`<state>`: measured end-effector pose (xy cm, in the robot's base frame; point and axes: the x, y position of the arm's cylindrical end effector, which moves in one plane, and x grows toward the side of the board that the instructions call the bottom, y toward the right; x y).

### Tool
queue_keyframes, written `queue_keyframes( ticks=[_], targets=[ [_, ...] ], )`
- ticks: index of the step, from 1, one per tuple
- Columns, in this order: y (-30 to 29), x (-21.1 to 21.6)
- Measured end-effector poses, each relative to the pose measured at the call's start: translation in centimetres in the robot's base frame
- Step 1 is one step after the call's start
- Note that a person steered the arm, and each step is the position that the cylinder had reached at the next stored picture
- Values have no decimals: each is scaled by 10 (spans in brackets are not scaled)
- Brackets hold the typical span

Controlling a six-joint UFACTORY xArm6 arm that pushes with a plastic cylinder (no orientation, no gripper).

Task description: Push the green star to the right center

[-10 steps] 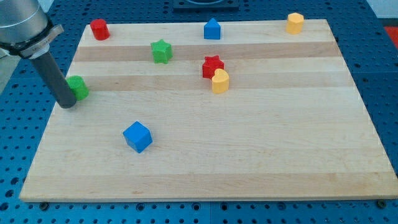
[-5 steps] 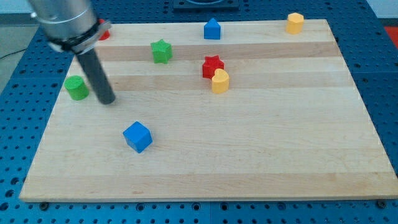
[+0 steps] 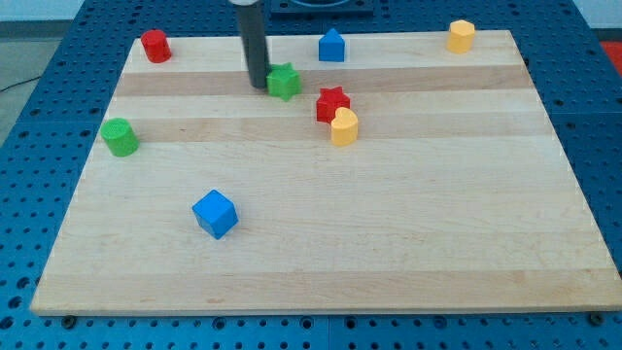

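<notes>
Rod end, my tip (image 3: 258, 86), down on the board at the view's upper middle-left, pressed against or just beside the left flank of the green star (image 3: 284, 82); contact looks made, though the seam itself too fine to confirm. No jaws on this rig, nothing grasped, only a bare rod for shoving. Green star lying immediately to the view's right of the tip, so push line runs roughly rightward, as the task wants. No clear long axis on the star; compact, likely to spin if struck off centre. Obstacles on the way: red star (image 3: 332, 103) just down-right of the green star, with the yellow block (image 3: 344, 127) touching or nearly touching its lower right side. Blue house-shaped block (image 3: 332, 45) above and right, near the top edge. Gap between blue block and red star looks passable but narrow. Goal at right centre sits lower than the present row, so a later downward correction judged necessary, past the red and yellow pair. Open wood across the whole right half, save a yellow hexagonal block (image 3: 461, 36) at the top right corner. Well clear of the route: red cylinder (image 3: 155, 45), green cylinder (image 3: 120, 137), blue cube (image 3: 215, 213). Right edge of the wooden board (image 3: 564, 165) the limit; overshoot a risk.
</notes>
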<state>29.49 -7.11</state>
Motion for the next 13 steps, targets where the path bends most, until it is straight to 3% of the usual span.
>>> queue_keyframes(
  ticks=[3, 5, 6, 8, 10, 13],
  targets=[
    [119, 0],
    [176, 22],
    [178, 26],
    [133, -15],
    [109, 25],
    [176, 39]
  ],
)
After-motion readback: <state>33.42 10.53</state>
